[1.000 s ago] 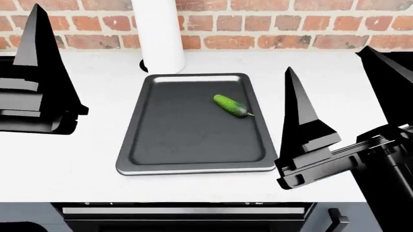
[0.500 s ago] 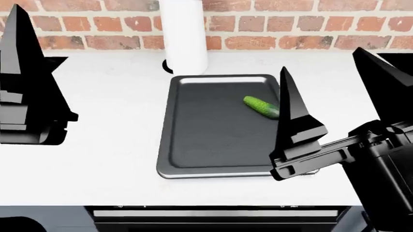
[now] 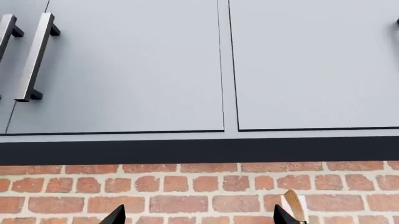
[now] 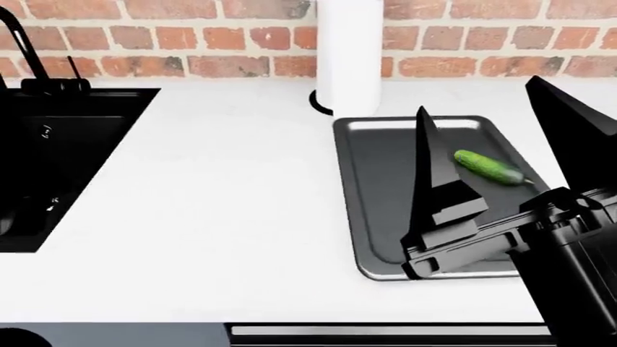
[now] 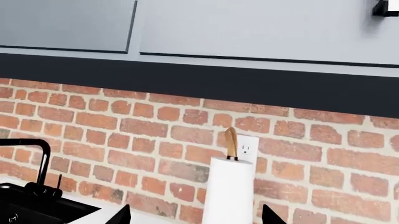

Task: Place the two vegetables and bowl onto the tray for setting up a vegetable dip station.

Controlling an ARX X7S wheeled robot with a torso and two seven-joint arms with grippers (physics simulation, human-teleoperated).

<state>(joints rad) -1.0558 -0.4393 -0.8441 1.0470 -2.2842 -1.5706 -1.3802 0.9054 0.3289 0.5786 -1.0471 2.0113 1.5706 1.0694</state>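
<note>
The dark-grey tray [image 4: 378, 195] lies on the white counter at the right of the head view. The bumpy green cucumber [image 4: 490, 167] lies on its far right part. My right gripper [image 4: 475, 94] hovers over the tray's right side, open and empty, its black fingers [image 4: 431, 188] wide apart. In the right wrist view the right gripper [image 5: 194, 219] points at the brick wall. My left gripper [image 3: 199, 219] is open and empty, facing the wall and upper cabinets; I cannot make it out in the head view. The carrot and the bowl are out of view.
A tall white cylinder [image 4: 349, 50] stands just behind the tray's far left corner, also in the right wrist view [image 5: 229, 191]. A black square sink [image 4: 77, 159] with a black faucet [image 4: 22, 43] is set in the counter at the left. A brick wall runs behind.
The head view has swung left: the tray and cucumber shifted to the picture's right and the sink came into view. The left gripper no longer shows there. The right gripper stays open.
</note>
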